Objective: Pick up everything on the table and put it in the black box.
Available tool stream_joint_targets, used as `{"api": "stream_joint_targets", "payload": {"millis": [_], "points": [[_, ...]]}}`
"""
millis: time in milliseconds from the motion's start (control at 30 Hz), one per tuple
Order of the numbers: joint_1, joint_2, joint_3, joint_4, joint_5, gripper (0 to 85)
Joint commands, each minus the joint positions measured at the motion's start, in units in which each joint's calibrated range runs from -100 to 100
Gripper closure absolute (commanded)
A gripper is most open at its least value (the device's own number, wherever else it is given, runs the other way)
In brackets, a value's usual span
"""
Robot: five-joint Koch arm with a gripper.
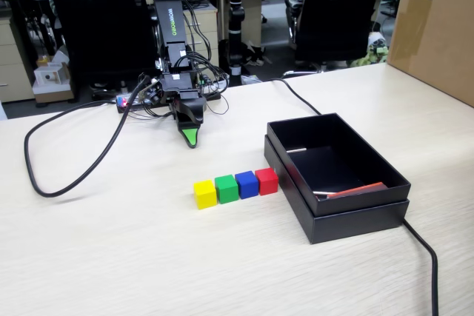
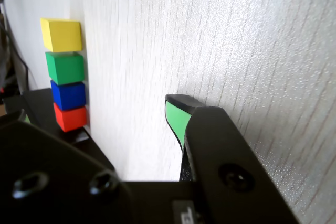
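Note:
Four small cubes sit in a touching row on the table (image 1: pixel 111 257): yellow (image 1: pixel 204 193), green (image 1: pixel 227 189), blue (image 1: pixel 246 183) and red (image 1: pixel 266 180). The red one lies right next to the black box (image 1: pixel 337 216). My gripper (image 1: pixel 191 137) hangs tip-down just above the table, behind the row and well short of it. In the wrist view the cubes stack up the left side: yellow (image 2: pixel 62 34), green (image 2: pixel 64 67), blue (image 2: pixel 69 95), red (image 2: pixel 70 117), with the black box (image 2: pixel 42 103) behind them. The gripper (image 2: pixel 98 113) is open, with only bare table between its green-padded fingers (image 2: pixel 177 121).
A black cable (image 1: pixel 44 183) loops over the table's left part. Another cable (image 1: pixel 424 253) runs from the box's near right corner to the front edge. A big brown cardboard box (image 1: pixel 437 27) stands at the back right. An orange strip (image 1: pixel 359 189) lies inside the black box.

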Motion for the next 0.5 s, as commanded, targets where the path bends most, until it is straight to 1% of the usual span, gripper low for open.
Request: {"api": "stream_joint_targets", "payload": {"millis": [0, 133, 400, 467], "points": [[0.0, 0.8, -0.7, -2.1, 0.0, 35.8], [0.0, 0.8, -0.1, -2.5, 0.1, 36.0], [-0.1, 0.5, 15.0, -19.6, 0.1, 36.3], [0.1, 1.0, 19.1, -23.1, 1.1, 36.2]]}}
